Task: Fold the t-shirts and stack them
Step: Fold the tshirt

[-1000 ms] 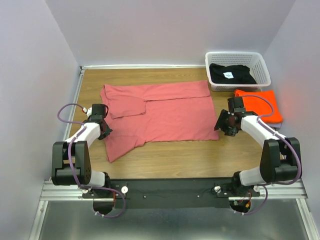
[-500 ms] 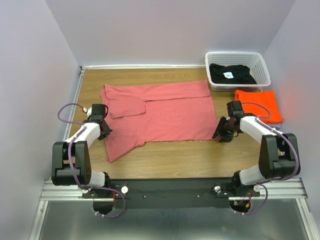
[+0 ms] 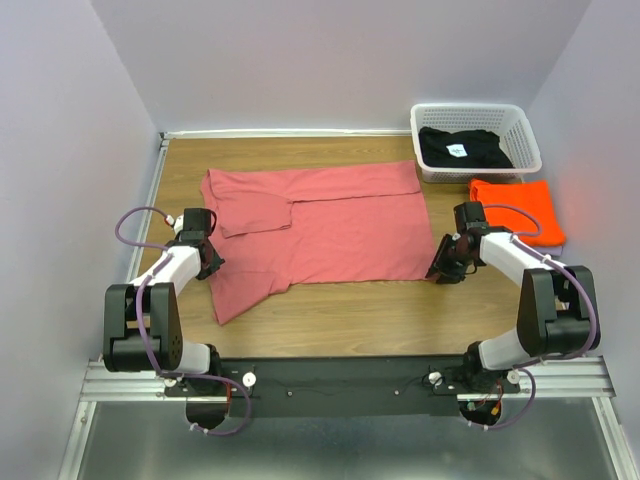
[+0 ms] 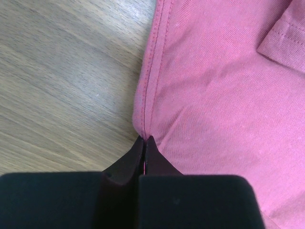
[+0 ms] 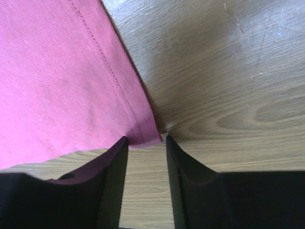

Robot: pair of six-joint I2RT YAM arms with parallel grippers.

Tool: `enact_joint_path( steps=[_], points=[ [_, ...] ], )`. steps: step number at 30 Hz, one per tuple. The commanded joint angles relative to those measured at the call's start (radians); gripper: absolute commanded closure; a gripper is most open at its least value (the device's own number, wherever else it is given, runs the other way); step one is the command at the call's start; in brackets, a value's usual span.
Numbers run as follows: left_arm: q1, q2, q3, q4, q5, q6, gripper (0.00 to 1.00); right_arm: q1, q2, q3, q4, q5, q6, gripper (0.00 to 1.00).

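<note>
The dusty pink-red t-shirt (image 3: 330, 225) lies spread flat on the wooden table, with one sleeve folded over its top left. My left gripper (image 3: 210, 262) is shut on its left hem; in the left wrist view the seam (image 4: 148, 90) runs straight into the closed fingertips. My right gripper (image 3: 440, 270) is low at the shirt's near right corner, open. In the right wrist view that corner (image 5: 147, 136) sits between the two fingers without being pinched. The bright orange t-shirt (image 3: 520, 208) lies folded at the right. The black t-shirt (image 3: 462, 148) rests in the basket.
A white lattice basket (image 3: 528, 140) stands at the back right corner, just behind the orange shirt. Purple walls close in the table on the left, back and right. Bare wood (image 3: 400, 320) runs between the pink shirt and the arm bases.
My right gripper has moved left and down from beside the orange shirt to the pink shirt's near right corner, and its jaws have narrowed. The left arm has not moved.
</note>
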Motion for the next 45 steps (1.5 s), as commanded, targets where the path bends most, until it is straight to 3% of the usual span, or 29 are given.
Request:
enact_joint_path(
  steps=[1, 7, 12, 24, 45],
  points=[
    [0.003, -0.021, -0.012, -0.009, 0.017, 0.006, 1.00, -0.003, 0.030, -0.026, 0.030, 0.032, 0.004, 0.58],
    [0.003, -0.040, -0.009, -0.023, 0.006, 0.000, 1.00, -0.004, 0.018, -0.036, 0.036, 0.051, 0.001, 0.75],
    [0.003, -0.059, 0.005, -0.052, 0.006, -0.009, 1.00, -0.004, 0.001, -0.036, 0.030, 0.044, -0.007, 1.00],
    [0.016, -0.090, 0.139, -0.127, -0.001, -0.005, 1.00, -0.018, -0.022, 0.141, -0.058, 0.026, -0.054, 1.00],
    [0.043, 0.120, 0.360, -0.106, 0.037, 0.024, 1.00, -0.042, 0.230, 0.500, -0.104, -0.025, -0.146, 1.00]
  ],
)
